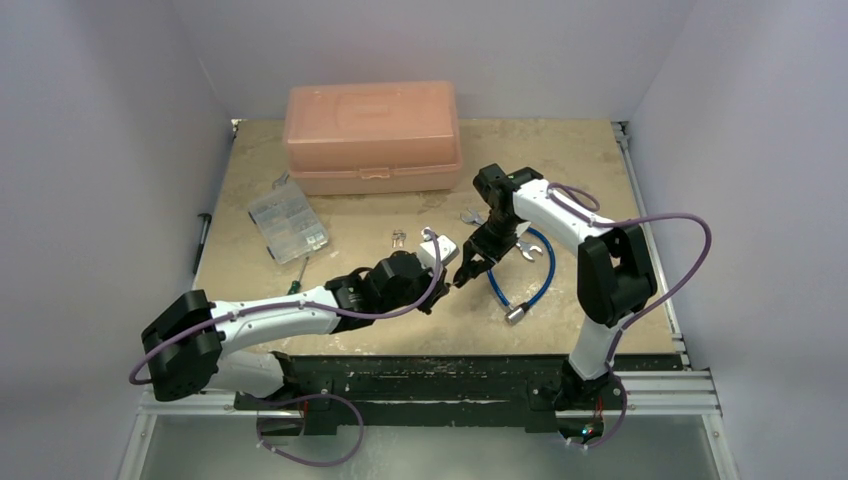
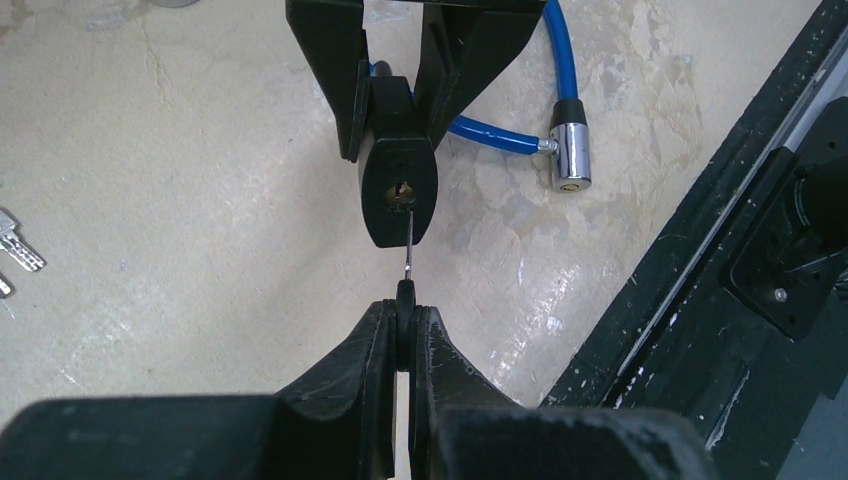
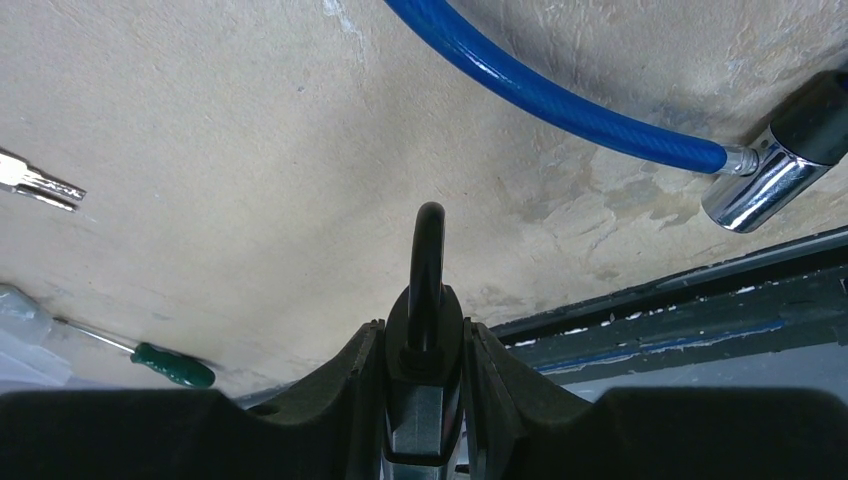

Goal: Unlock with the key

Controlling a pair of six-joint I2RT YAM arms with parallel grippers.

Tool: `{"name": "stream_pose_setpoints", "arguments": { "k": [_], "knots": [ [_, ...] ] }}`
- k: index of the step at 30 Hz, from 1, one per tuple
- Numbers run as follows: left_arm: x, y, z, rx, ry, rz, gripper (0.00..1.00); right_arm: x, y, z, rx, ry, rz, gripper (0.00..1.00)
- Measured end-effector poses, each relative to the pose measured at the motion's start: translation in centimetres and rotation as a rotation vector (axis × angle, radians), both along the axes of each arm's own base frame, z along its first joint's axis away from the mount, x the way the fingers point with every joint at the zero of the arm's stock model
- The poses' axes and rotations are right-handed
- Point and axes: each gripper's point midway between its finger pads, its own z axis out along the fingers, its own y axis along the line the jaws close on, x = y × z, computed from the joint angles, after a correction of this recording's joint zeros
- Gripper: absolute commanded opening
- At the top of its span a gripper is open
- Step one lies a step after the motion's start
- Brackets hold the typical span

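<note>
My left gripper (image 2: pixel 404 318) is shut on the key (image 2: pixel 408 255), pinching its round black head, with the short metal blade pointing away from me. The blade tip is at the keyhole in the bottom face of the black padlock (image 2: pixel 397 190). My right gripper (image 3: pixel 425 338) is shut on the padlock (image 3: pixel 424 395) and holds it above the table, its shackle (image 3: pixel 428 255) pointing away from that camera. In the top view the two grippers meet at the table's middle: left (image 1: pixel 452 284), right (image 1: pixel 468 270).
A blue cable lock (image 1: pixel 535 282) with a chrome end (image 2: pixel 571 155) lies right of the grippers. A bunch of bare silver keys (image 1: pixel 398 238) lies to the left, with a green screwdriver (image 3: pixel 172 366). A clear organizer (image 1: pixel 288 222) and a pink box (image 1: pixel 372 135) stand at the back.
</note>
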Motion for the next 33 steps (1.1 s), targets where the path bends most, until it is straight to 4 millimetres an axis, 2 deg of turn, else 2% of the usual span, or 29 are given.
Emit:
{"name": "stream_pose_setpoints", "arguments": {
  "k": [16,25,33],
  "knots": [
    [0.7,-0.4,0.8,-0.025,-0.036,0.029,0.0,0.0,-0.3,-0.1,-0.009,0.0,0.005,0.0],
    [0.6,-0.7,-0.1,-0.01,-0.031,0.029,0.0,0.1,-0.5,-0.2,-0.024,-0.009,0.008,0.0],
    [0.7,-1.1,0.1,-0.025,-0.037,0.032,0.0,0.2,-0.7,-0.2,-0.029,-0.011,0.009,0.0]
  ]
}}
